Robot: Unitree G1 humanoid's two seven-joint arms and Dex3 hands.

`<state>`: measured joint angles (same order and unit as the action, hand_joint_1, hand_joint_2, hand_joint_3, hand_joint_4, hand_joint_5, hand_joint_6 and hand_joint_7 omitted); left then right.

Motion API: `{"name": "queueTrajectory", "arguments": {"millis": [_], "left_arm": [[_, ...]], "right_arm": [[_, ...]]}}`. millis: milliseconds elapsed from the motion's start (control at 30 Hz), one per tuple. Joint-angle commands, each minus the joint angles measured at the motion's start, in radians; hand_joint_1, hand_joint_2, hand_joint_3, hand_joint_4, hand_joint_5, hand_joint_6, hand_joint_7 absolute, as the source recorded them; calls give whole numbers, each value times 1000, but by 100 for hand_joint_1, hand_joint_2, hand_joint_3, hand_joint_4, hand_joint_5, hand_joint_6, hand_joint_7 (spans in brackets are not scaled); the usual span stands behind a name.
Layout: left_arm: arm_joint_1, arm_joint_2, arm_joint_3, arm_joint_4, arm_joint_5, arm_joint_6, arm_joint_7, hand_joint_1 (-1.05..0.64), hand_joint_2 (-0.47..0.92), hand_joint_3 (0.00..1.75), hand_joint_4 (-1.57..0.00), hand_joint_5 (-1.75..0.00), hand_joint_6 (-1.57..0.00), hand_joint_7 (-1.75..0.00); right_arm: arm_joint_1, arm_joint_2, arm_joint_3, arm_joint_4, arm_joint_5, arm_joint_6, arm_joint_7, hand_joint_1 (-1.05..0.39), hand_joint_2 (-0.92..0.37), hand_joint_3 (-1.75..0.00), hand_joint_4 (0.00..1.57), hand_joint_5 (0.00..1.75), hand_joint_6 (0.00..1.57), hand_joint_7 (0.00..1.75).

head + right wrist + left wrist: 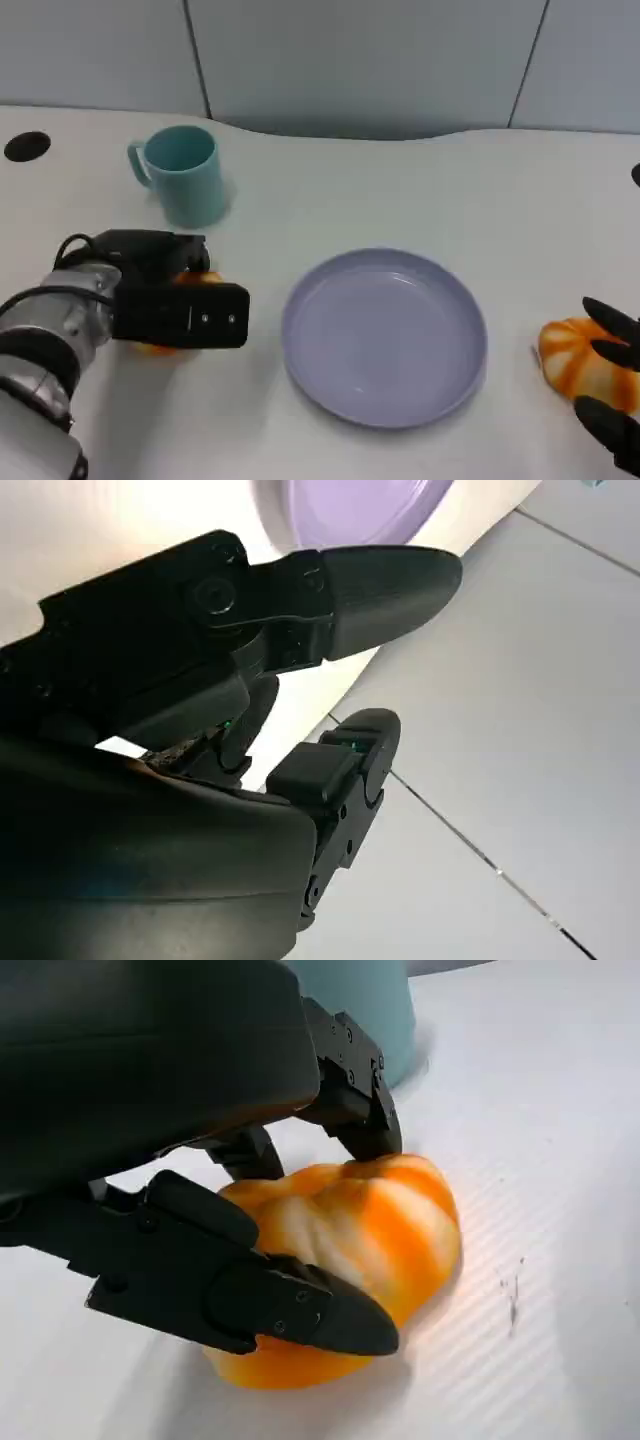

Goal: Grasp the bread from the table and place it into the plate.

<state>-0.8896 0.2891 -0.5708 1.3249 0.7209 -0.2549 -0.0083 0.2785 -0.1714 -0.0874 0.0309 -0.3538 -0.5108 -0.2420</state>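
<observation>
1. we take the plate (385,338) as our landmark: it lies flat on the white table (480,200), lavender and holding nothing.
2. to the plate's left, our left hand (165,300) covers an orange-and-white bread (350,1250). the left wrist view shows its fingers (300,1310) closing around the bread on both sides while the bread rests on the table, so we judge the grasp under way and the lift not yet begun.
3. to the plate's right, near the table edge, lies a second bread (580,365). our right hand (612,390) sits over it with fingers apart; from the right wrist view it seems to hold nothing, though the contact is hard to read.
4. beyond the left hand, farther from us than the plate, stands a teal mug (185,172).
5. to do this step well, we should complete the left-hand hold without crushing the soft bread, raise it straight up until it clears the plate's rim, carry it rightward over the plate's middle, lower it, then let the fingers part.
6. we should keep the forearm away from the mug during the lift.
</observation>
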Motion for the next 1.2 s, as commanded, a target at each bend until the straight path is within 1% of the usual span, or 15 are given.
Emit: {"name": "queueTrajectory", "arguments": {"millis": [33, 67, 133, 167, 200, 233, 267, 300, 333, 367, 467, 700, 767, 1100, 1200], "left_arm": [[3, 13, 5, 12, -10, -5, -33, -23, 87, 9, -42, -166, -30, -145], [3, 13, -1, 10, -5, -7, -14, -24, 88, 8, -43, -166, -31, -144], [4, 10, -5, 10, 0, -5, 20, -28, 90, 6, -55, -150, -45, -119], [5, 8, -6, 11, 0, -3, 33, -29, 91, 6, -63, -132, -56, -86], [5, 7, -6, 11, -2, -1, 38, -30, 91, 6, -67, -121, -66, -61], [9, 7, -4, 11, -3, -6, 72, -31, 92, 5, -70, -115, -71, -48], [13, 6, -3, 10, -4, -13, 103, -28, 91, 4, -67, -144, -65, -105], [16, 6, -1, 10, -6, -19, 127, -26, 91, 3, -67, -159, -59, -139], [19, 5, 4, 11, -13, -25, 138, -25, 92, 5, -68, -168, -56, -160], [20, 4, 8, 12, -18, -29, 140, -26, 92, 9, -69, -171, -55, -167], [21, 4, 15, 13, -25, -39, 149, -26, 92, 15, -71, -174, -56, -174], [13, 2, 50, 15, -52, -32, 111, -19, 90, 13, -68, -175, -52, -175], [12, 7, 77, 10, -81, -44, 83, -19, 92, 17, -68, -175, -52, -175], [6, 64, 184, -39, -189, -179, -21, -17, 82, 22, -72, -175, -60, -175], [0, 82, 213, -65, -220, -235, -54, -18, 79, 30, -76, -175, -60, -175]], "right_arm": [[7, -5, -13, -5, 8, -2, -5, -35, -92, -31, 85, 20, 68, 0], [6, -5, -14, -3, 10, -4, -6, -35, -92, -31, 85, 20, 68, 0], [5, -6, -15, 1, 12, -9, -6, -35, -92, -31, 86, 20, 68, 0], [5, -6, -16, 2, 13, -9, -6, -35, -92, -31, 87, 21, 68, 0], [5, -6, -16, 2, 13, -9, -6, -35, -92, -30, 87, 21, 68, 0], [5, -7, -17, 2, 11, -12, -7, -35, -92, -30, 87, 21, 68, 0], [5, -7, -17, 4, 16, -15, -6, -35, -92, -30, 87, 21, 68, 0], [6, -6, -17, 4, 19, -16, -4, -35, -92, -30, 88, 22, 69, 0], [5, -7, -18, 7, 21, -21, -4, -35, -92, -30, 88, 22, 69, 0], [5, -8, -19, 10, 22, -24, -5, -35, -92, -30, 88, 22, 69, 0], [4, -7, -20, 10, 17, -24, -6, -35, -92, -30, 88, 23, 69, 0], [4, 0, -19, 0, 13, -11, -6, -35, -92, -30, 88, 24, 69, 0], [7, 3, -18, -8, 11, 0, -4, -35, -92, -30, 87, 24, 69, 0], [1, 6, -15, 0, 13, -6, -4, -35, -92, -30, 84, 23, 70, 0], [-2, 11, -14, -3, 14, 4, -3, -36, -92, -30, 85, 23, 70, 0]]}}
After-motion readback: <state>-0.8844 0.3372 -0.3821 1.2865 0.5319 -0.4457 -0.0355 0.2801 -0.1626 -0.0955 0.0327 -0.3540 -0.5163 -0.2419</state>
